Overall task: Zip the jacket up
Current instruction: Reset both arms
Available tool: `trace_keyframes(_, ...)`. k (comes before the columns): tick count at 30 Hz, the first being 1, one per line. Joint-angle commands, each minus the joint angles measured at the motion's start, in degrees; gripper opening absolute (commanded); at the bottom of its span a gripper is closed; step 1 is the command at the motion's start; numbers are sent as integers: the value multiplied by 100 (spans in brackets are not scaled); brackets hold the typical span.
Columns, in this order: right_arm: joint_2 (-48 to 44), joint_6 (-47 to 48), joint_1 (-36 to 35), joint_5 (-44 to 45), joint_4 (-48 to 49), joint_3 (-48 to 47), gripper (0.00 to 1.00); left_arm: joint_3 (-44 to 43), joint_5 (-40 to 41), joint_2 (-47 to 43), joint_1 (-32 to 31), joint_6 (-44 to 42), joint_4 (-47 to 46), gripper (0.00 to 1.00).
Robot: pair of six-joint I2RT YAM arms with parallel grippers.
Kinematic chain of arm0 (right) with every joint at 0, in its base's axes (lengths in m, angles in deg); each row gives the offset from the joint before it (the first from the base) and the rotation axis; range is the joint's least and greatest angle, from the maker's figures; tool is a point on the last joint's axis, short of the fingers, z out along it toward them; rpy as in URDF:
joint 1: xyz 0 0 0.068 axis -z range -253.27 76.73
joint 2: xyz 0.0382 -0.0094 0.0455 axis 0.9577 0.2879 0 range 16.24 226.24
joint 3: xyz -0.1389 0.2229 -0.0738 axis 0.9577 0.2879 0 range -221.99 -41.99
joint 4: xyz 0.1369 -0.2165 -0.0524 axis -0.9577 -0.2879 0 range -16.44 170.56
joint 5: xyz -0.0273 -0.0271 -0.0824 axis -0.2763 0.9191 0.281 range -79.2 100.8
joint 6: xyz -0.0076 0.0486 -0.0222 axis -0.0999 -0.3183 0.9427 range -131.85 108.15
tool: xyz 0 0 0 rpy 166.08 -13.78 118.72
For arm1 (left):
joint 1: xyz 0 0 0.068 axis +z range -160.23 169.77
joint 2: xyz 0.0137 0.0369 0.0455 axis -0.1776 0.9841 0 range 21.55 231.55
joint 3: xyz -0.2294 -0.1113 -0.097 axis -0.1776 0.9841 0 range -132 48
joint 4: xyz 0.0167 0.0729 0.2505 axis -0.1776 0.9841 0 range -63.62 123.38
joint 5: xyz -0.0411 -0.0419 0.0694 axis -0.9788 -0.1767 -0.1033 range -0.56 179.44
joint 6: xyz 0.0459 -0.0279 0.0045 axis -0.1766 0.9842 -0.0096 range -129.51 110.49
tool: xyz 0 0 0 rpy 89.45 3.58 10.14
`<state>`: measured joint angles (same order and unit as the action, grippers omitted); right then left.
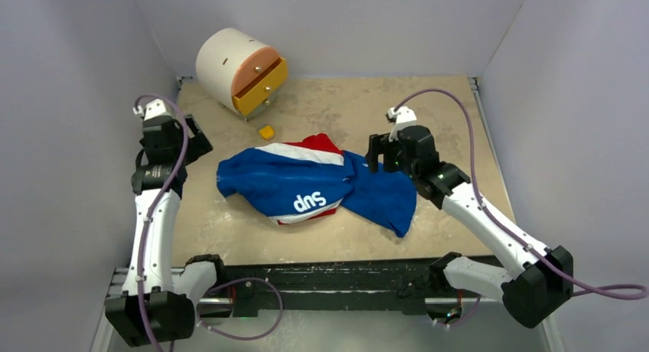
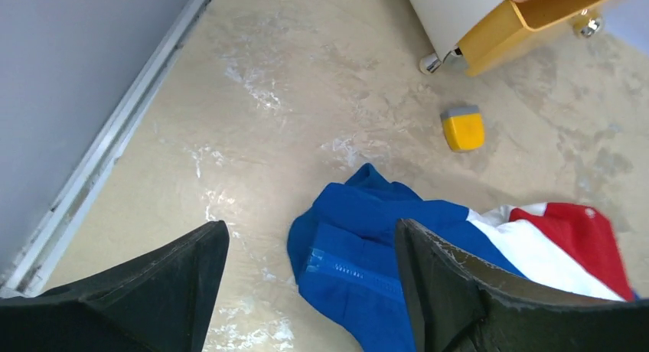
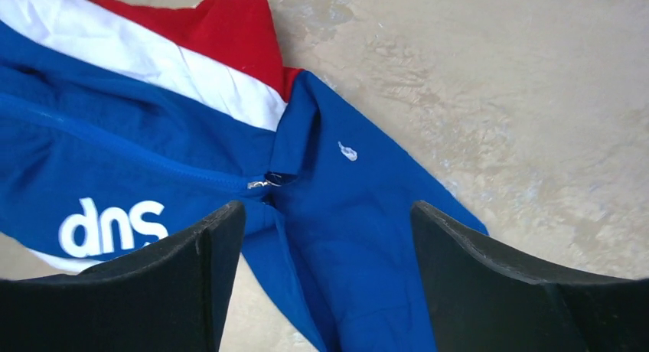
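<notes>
The jacket [image 1: 317, 185] lies crumpled in the middle of the table, royal blue with white and red panels and white lettering. Its blue zipper tape [image 2: 360, 274] shows in the left wrist view. A small metal zipper pull [image 3: 261, 184] shows in the right wrist view on the jacket [image 3: 153, 161]. My left gripper [image 1: 200, 142] hangs open above the table, left of the jacket's left end [image 2: 344, 229]. My right gripper [image 1: 373, 154] is open above the jacket's right side. Neither gripper holds anything.
A white cylindrical cabinet [image 1: 229, 65] with a yellow drawer [image 1: 262, 86] pulled out stands at the back left. A small yellow block [image 1: 266, 131] lies between it and the jacket, also seen as the yellow block [image 2: 463, 128]. Grey walls enclose the table [image 1: 459, 115].
</notes>
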<state>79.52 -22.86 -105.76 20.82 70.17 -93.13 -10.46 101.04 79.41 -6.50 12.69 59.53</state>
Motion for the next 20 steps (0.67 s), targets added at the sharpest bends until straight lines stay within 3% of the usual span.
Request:
trace_keyframes(1, -138, -917, 738, -960, -679, -578, 83, 128, -1919, -452, 638, 197, -58, 82)
trace_keyframes(4, -326, -1171, 1225, -985, -834, -618, 98, 158, -1928, -662, 638, 277, -60, 83)
trace_keyframes(11, -844, -971, 1385, -182, -767, -347, 99, 363, -1219, -1434, 638, 399, -170, 87)
trace_keyframes(20, -912, -862, 1381, -72, -909, -323, 99, 416, -1042, -1557, 636, 372, -94, 88)
